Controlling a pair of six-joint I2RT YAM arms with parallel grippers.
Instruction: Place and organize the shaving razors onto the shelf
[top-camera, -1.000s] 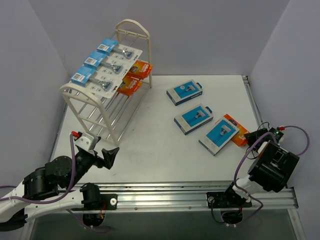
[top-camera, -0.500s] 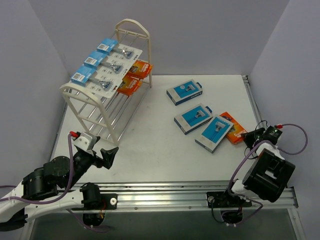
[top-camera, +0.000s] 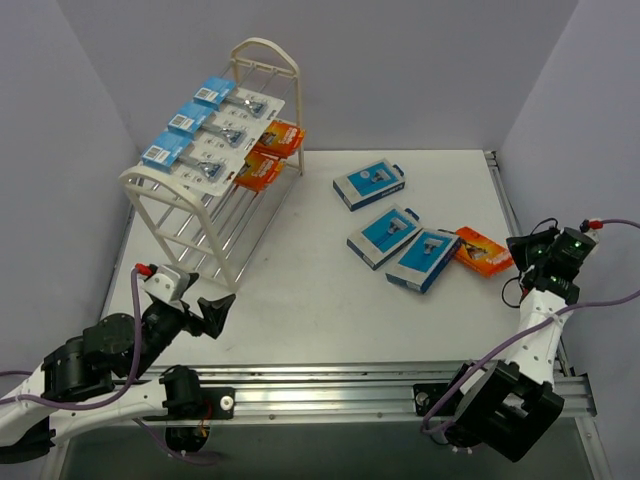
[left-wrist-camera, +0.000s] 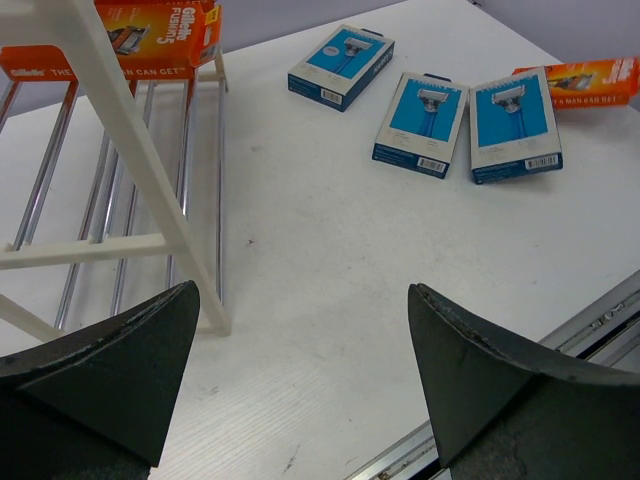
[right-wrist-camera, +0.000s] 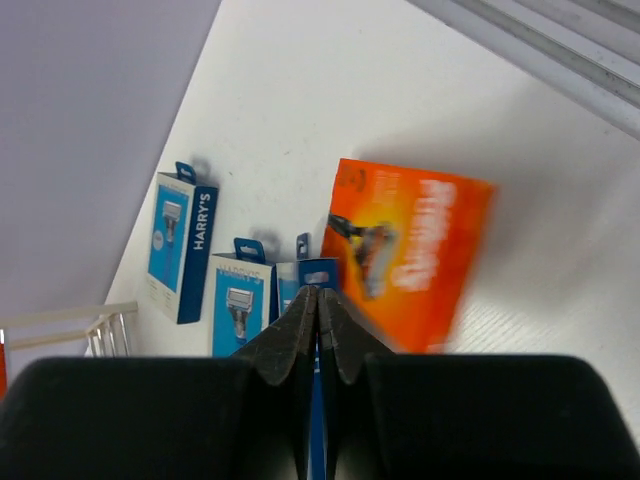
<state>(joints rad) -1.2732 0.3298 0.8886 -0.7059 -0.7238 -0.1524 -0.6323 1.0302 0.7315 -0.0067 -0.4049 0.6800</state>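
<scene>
The right gripper (right-wrist-camera: 318, 300), jaws pressed together on nothing, is just right of the flat glossy orange box (right-wrist-camera: 410, 255). Three blue-and-white boxes (top-camera: 424, 260) lie further left. The left gripper (left-wrist-camera: 300, 290), jaws spread wide, is near the cream shelf (top-camera: 215, 160) of thin rods.

Wide bare tabletop (top-camera: 310, 290) between shelf (left-wrist-camera: 130, 150) and blue-and-white boxes (top-camera: 385, 235); boxes crowded together, orange box (top-camera: 483, 250) just ahead of right pincer (right-wrist-camera: 318, 297).
</scene>
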